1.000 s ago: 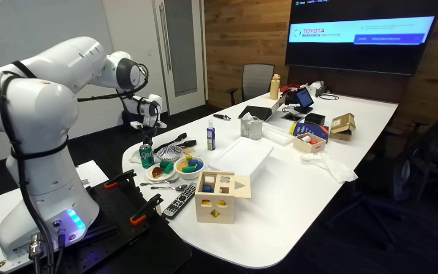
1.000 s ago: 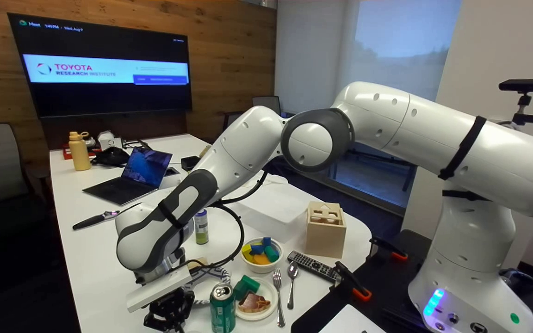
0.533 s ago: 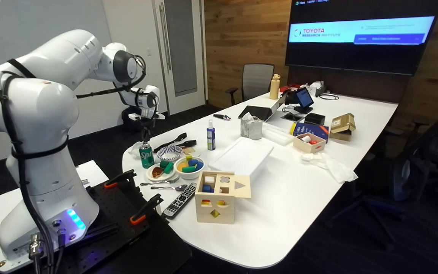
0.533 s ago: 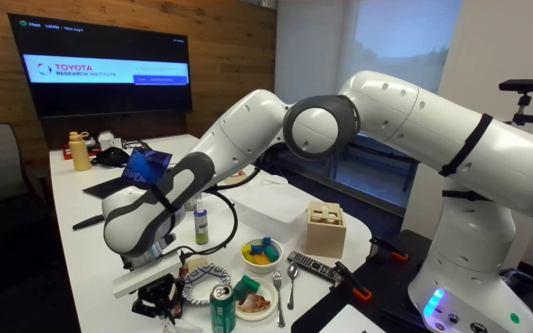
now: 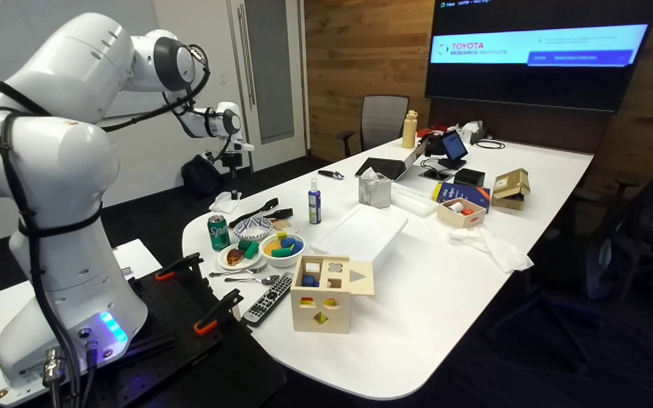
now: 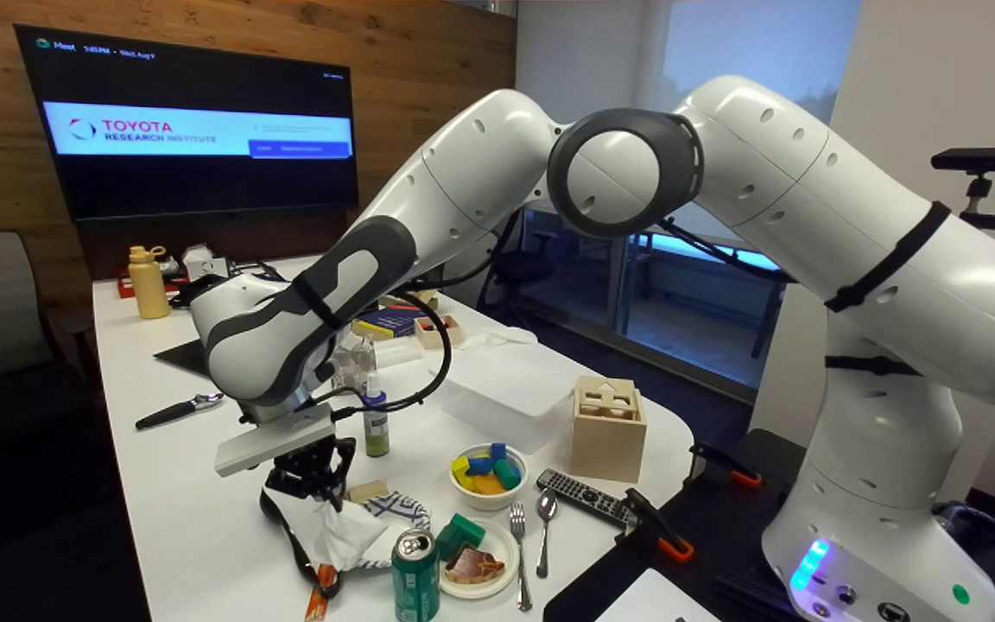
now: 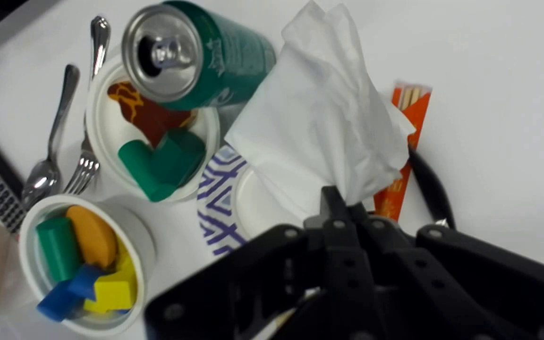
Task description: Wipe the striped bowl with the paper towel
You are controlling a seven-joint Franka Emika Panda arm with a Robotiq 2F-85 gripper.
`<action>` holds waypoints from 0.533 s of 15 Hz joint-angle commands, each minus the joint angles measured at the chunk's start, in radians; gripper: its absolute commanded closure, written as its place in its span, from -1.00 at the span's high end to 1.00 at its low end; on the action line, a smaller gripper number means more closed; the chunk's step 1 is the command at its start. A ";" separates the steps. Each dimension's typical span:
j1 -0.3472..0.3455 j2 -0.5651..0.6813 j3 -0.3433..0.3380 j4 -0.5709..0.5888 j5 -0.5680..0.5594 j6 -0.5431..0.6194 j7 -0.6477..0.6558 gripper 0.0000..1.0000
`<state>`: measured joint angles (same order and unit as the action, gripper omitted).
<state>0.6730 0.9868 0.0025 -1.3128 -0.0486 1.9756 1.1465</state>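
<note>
Arm is rocking glossy white, round dimples dotting it. Dark grey ring is circling white cap. Black straps are hugging arm, black cable snaking down. Base is showing blue lights plus green dot. End effector is going mostly black, silver screw heads showing.

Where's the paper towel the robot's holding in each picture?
In an exterior view: towel left of centre, halfway down, just above the can.
In an exterior view: towel low, left of centre, left of the can.
In the wrist view: towel slightly above and right of centre, right of the can.
Shared landmark: the can, in all three.
</note>
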 commanded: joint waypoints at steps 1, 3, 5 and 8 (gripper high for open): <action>0.021 -0.050 -0.068 -0.078 -0.044 -0.007 0.097 -0.99; -0.006 -0.026 -0.062 -0.065 -0.076 -0.019 0.128 -0.99; -0.024 0.001 -0.065 -0.050 -0.096 -0.026 0.145 -0.99; -0.049 0.046 -0.058 -0.022 -0.111 -0.021 0.143 -0.99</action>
<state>0.6425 1.0051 -0.0644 -1.3593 -0.1364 1.9750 1.2637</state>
